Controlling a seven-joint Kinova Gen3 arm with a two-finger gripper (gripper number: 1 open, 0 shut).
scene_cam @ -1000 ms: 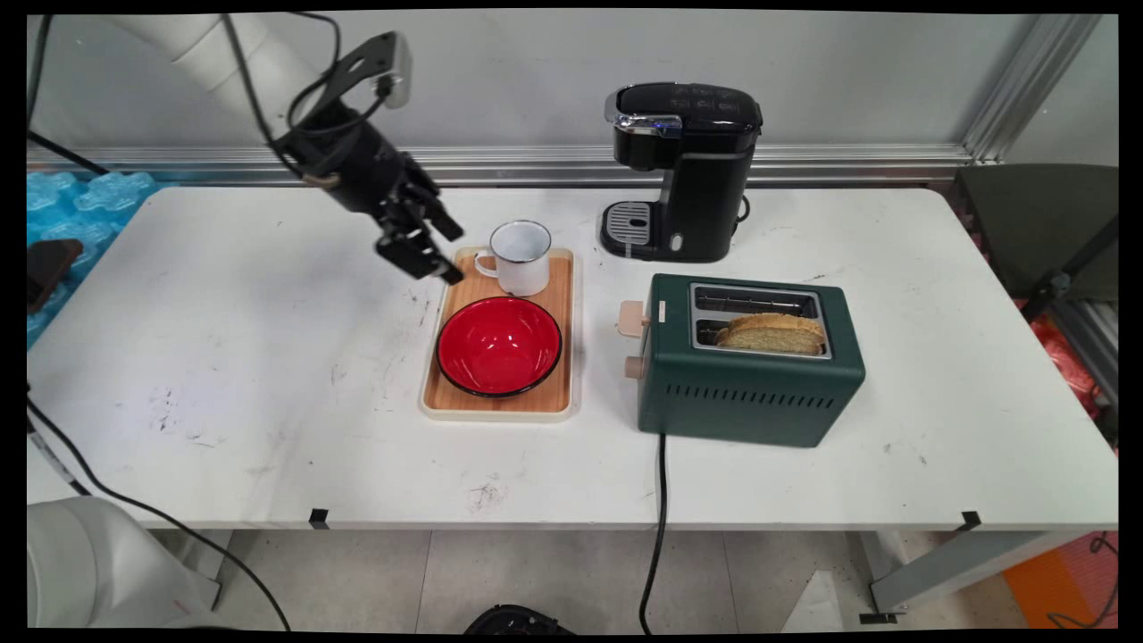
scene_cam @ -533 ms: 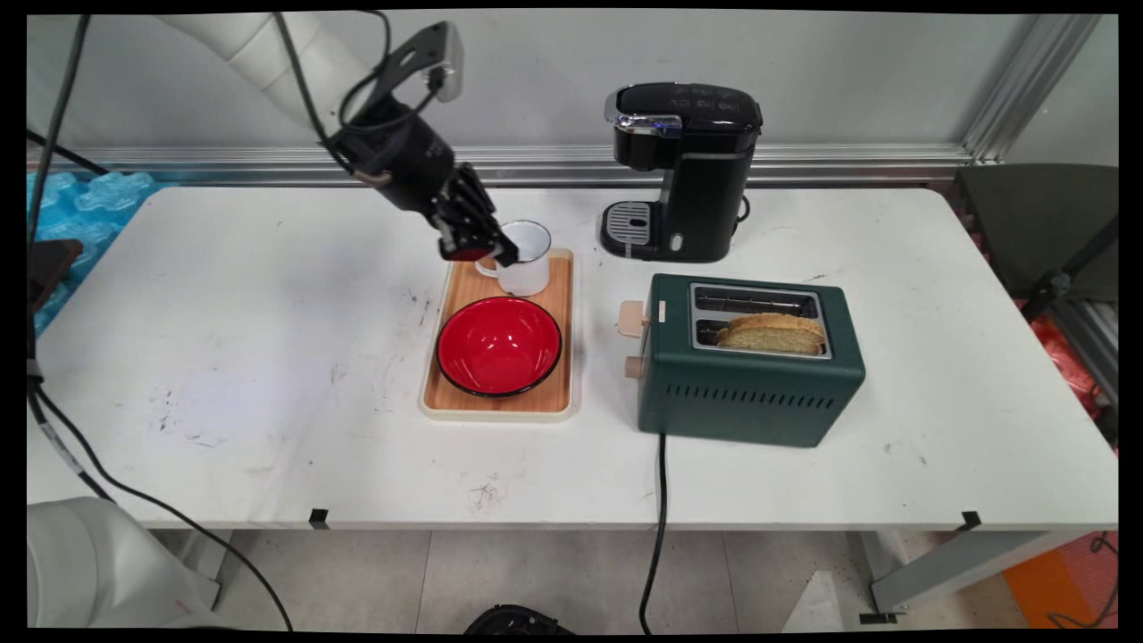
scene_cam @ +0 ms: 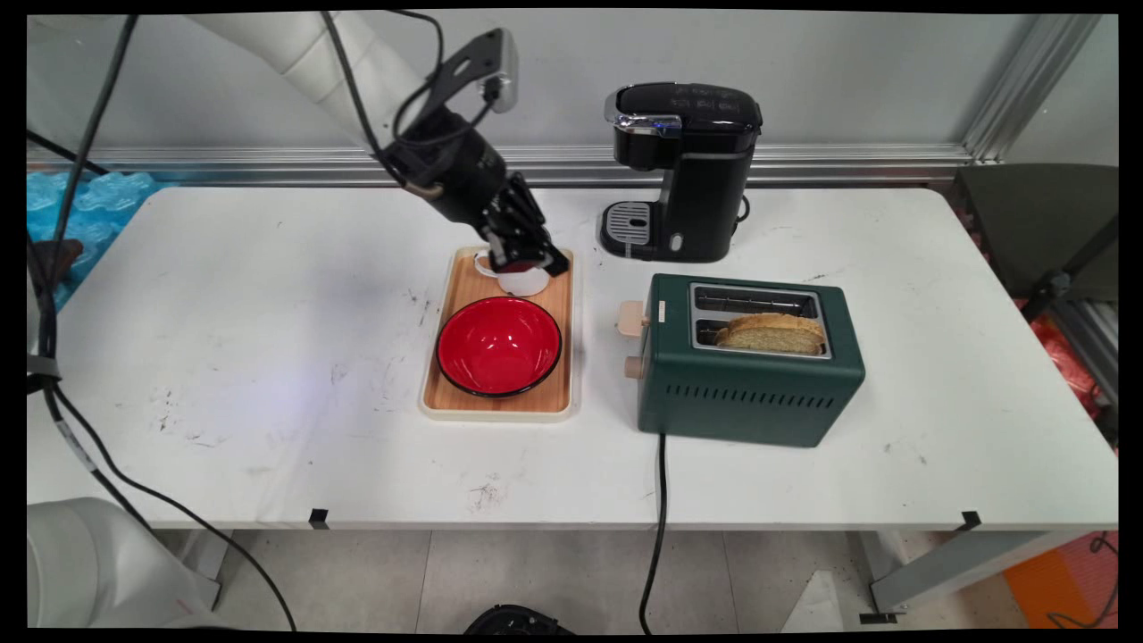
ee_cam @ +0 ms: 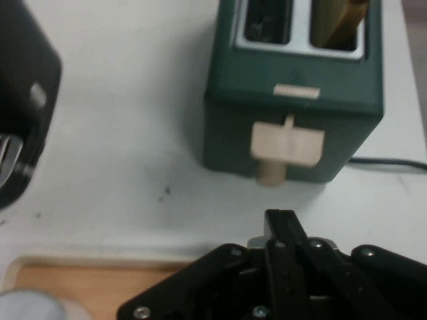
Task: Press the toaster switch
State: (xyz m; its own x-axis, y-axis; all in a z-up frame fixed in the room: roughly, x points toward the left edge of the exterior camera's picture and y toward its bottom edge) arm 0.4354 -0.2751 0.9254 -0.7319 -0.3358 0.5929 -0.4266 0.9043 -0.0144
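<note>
The pincer [scene_cam: 527,259] hangs directly over the white enamel mug [scene_cam: 518,279], hiding most of it in the main view; only the mug's lower wall and a bit of its handle show beneath the black fingers. In the hand view the fingers [ee_cam: 283,230] appear drawn together into one narrow black tip, so the pincer reads as closed, with nothing seen between them. Whether it touches the mug cannot be told.

The mug stands at the 12 o'clock end of a wooden tray [scene_cam: 464,281] with a cream rim, which lies on the white counter [scene_cam: 223,313]. A red bowl [scene_cam: 499,346] with a dark rim fills the tray's 6 o'clock half, just beside the mug. At 3 o'clock of the tray, near but apart from it, sits a green toaster [scene_cam: 748,371] with a slice of bread [scene_cam: 770,332] in its nearer slot and a black cord [scene_cam: 659,500] running off the counter's near edge. At 1 o'clock of the tray stands a black coffee machine [scene_cam: 683,170].

The hand view shows the toaster's end face, with its cream lever [ee_cam: 287,147] and a knob under it, and the bread [ee_cam: 337,23] from above; the tray's corner [ee_cam: 100,287] and a blurred pale patch of the mug [ee_cam: 30,305] lie at its lower left. The bowl appears only in the main view.
</note>
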